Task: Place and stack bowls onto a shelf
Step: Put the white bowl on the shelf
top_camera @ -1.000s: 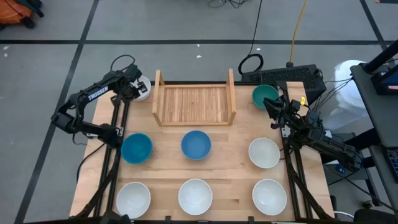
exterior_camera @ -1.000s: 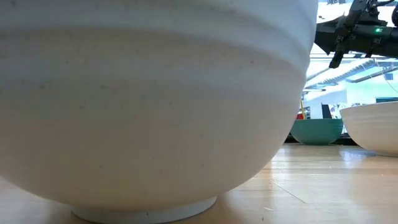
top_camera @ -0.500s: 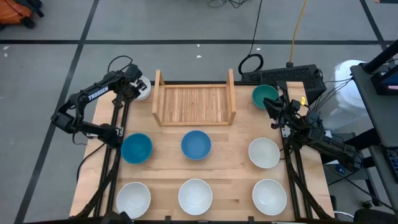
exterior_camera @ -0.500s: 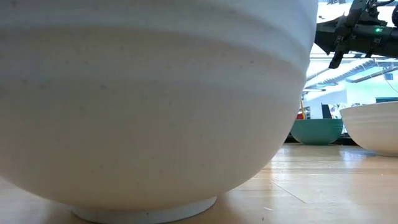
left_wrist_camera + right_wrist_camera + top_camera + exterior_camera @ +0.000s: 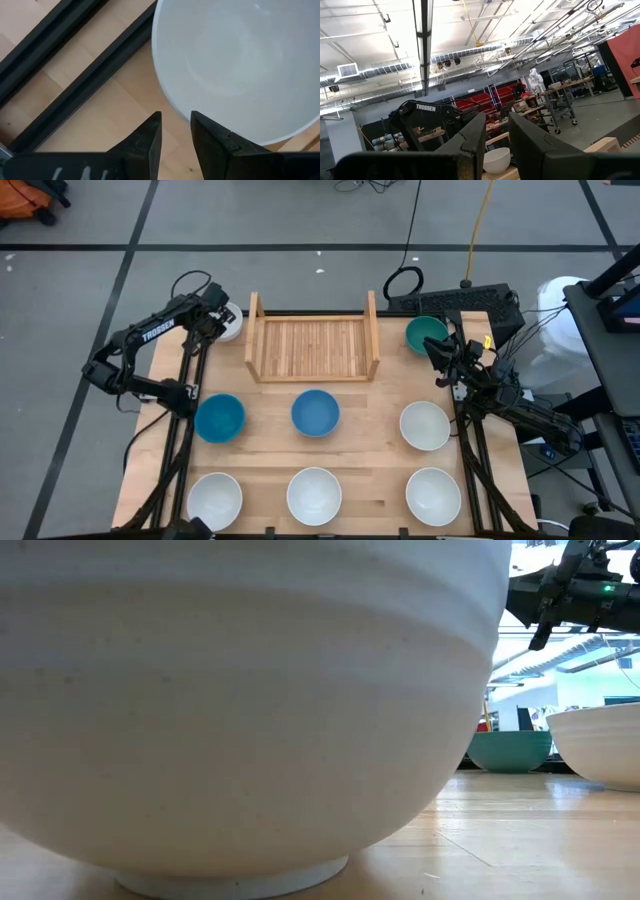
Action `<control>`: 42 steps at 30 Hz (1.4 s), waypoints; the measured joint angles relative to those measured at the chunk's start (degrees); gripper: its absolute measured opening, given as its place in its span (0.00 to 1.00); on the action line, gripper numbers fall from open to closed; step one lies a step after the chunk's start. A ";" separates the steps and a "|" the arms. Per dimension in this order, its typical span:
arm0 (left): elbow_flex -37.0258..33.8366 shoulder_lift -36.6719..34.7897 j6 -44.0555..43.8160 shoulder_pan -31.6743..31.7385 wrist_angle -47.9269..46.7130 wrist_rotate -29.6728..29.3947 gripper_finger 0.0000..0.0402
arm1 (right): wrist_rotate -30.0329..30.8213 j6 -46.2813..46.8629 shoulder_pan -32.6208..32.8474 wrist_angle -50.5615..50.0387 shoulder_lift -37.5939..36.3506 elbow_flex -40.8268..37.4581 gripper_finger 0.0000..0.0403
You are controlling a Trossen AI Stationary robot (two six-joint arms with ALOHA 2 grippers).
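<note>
The slatted wooden shelf (image 5: 312,348) stood bare at the far middle of the bench (image 5: 365,450), with no bowl on it. The left gripper (image 5: 216,321) hung just above a white bowl (image 5: 229,325) at the far left corner, beside the shelf's left side board. In the left wrist view its fingers (image 5: 148,140) stood slightly apart with a narrow gap, just short of the bowl's near rim (image 5: 170,107), holding nothing.

The right gripper (image 5: 440,350) waited raised at the far right, over the edge of the dark green bowl (image 5: 425,333). Its fingers also showed a narrow gap and nothing between them.

Two blue bowls (image 5: 219,418) sat in the middle row with a white one (image 5: 424,425), and three more white bowls (image 5: 314,495) lined the near edge.

The bowls looked rigid, smooth and glazed, probably light but slippery and liable to chip if knocked on the side boards. The wall is thin, so pinching the rim, one finger inside and one outside, seems the sensible hold. A grip round the whole body looks too wide for these fingers.

Against the frames from a second and half a second before, only the left gripper had turned and shifted slightly: the right arm held the same pose and every bowl lay where it was.
</note>
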 joint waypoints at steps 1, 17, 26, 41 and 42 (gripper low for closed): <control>0.00 0.00 -0.34 0.00 0.00 -0.15 0.27 | 0.00 0.00 0.00 0.00 -0.01 0.00 0.19; 0.00 0.00 -0.50 0.80 0.04 -1.34 0.27 | 0.02 0.00 0.00 0.02 0.00 0.00 0.19; 0.00 0.00 0.58 1.36 -0.05 -1.32 0.27 | 0.00 0.00 -0.01 0.06 0.00 0.00 0.19; -0.03 0.00 1.70 1.57 -0.28 -2.42 0.27 | 0.00 -1.27 0.00 4.29 -0.02 0.00 0.19; -0.22 -0.02 1.70 1.57 -0.14 -2.44 0.27 | 0.00 -1.27 -0.02 4.29 -0.01 0.00 0.19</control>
